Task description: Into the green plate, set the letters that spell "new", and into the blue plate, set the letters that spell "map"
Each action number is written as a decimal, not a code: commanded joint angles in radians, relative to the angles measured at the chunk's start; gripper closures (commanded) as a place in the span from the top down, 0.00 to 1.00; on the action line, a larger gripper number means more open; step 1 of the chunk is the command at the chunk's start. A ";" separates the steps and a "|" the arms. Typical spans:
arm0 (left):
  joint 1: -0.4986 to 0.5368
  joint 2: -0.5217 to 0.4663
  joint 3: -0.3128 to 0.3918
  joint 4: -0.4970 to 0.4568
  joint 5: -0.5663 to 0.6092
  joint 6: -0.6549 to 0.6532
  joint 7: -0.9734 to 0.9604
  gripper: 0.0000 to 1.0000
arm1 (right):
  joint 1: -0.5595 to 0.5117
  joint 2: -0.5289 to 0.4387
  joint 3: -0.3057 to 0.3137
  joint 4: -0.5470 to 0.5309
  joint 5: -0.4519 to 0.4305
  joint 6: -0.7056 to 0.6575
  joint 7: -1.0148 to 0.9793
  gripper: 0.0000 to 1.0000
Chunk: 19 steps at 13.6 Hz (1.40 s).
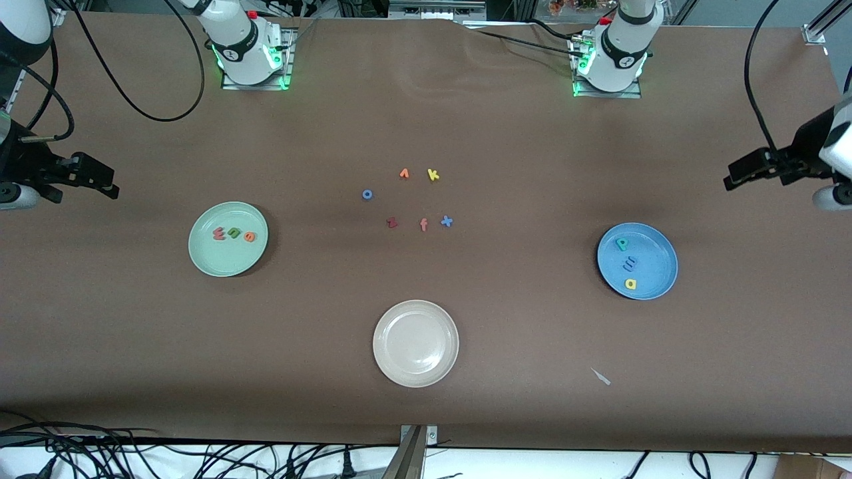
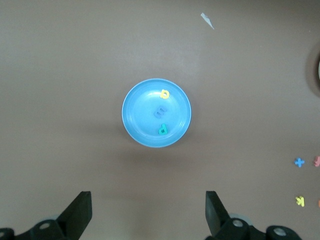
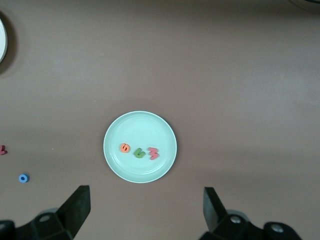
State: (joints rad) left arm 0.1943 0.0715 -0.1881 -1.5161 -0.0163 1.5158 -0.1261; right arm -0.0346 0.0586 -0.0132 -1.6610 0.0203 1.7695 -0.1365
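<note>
The green plate (image 1: 226,259) lies toward the right arm's end of the table and holds the pinkish-red w (image 1: 218,233), green n (image 1: 233,232) and orange e (image 1: 249,236). The blue plate (image 1: 655,256) lies toward the left arm's end with the teal p (image 1: 623,244), blue m (image 1: 629,265) and yellow a (image 1: 630,284) in it. My right gripper (image 3: 146,197) hangs open and empty, high over the table beside the green plate (image 3: 140,127). My left gripper (image 2: 148,200) is open and empty too, high over the table beside the blue plate (image 2: 140,112).
A cream-white plate (image 1: 416,372) sits nearest the front camera at mid-table. Loose letters lie in the middle: an orange one (image 1: 404,173), yellow k (image 1: 433,175), blue o (image 1: 367,194), dark red z (image 1: 391,222), pink f (image 1: 423,225), blue x (image 1: 446,221). A paper scrap (image 1: 601,376) lies nearby.
</note>
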 commanded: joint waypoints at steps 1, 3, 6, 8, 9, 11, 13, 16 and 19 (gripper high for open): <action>-0.009 -0.010 0.019 -0.026 -0.021 -0.006 0.034 1.00 | -0.004 0.000 -0.004 0.015 -0.002 -0.018 -0.006 1.00; -0.003 -0.004 0.015 -0.022 -0.021 -0.005 0.034 1.00 | -0.004 -0.002 -0.019 0.015 -0.002 -0.021 -0.011 1.00; -0.004 0.007 0.010 -0.015 -0.013 -0.002 0.032 1.00 | -0.004 0.000 -0.033 0.015 0.001 -0.019 -0.011 1.00; -0.004 0.011 0.010 -0.010 -0.011 -0.002 0.031 1.00 | -0.004 0.000 -0.034 0.015 0.001 -0.019 -0.012 1.00; -0.004 0.011 0.009 -0.010 0.001 -0.002 0.032 1.00 | -0.004 0.000 -0.037 0.015 0.001 -0.019 -0.011 1.00; -0.004 0.011 0.009 -0.010 0.006 -0.002 0.032 1.00 | -0.004 0.000 -0.037 0.015 0.001 -0.019 -0.011 1.00; -0.003 0.011 0.010 -0.010 0.006 -0.002 0.032 1.00 | -0.004 0.000 -0.036 0.015 0.001 -0.019 -0.011 1.00; -0.001 0.011 0.010 -0.010 0.006 -0.002 0.032 1.00 | -0.002 0.000 -0.033 0.015 0.001 -0.019 -0.011 1.00; 0.005 0.011 0.010 -0.010 0.006 -0.002 0.032 1.00 | -0.002 0.000 -0.034 0.015 0.003 -0.019 -0.011 1.00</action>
State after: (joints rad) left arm 0.1972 0.0799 -0.1819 -1.5336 -0.0162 1.5122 -0.1137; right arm -0.0344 0.0586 -0.0492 -1.6610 0.0206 1.7681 -0.1368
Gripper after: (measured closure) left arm 0.000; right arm 0.000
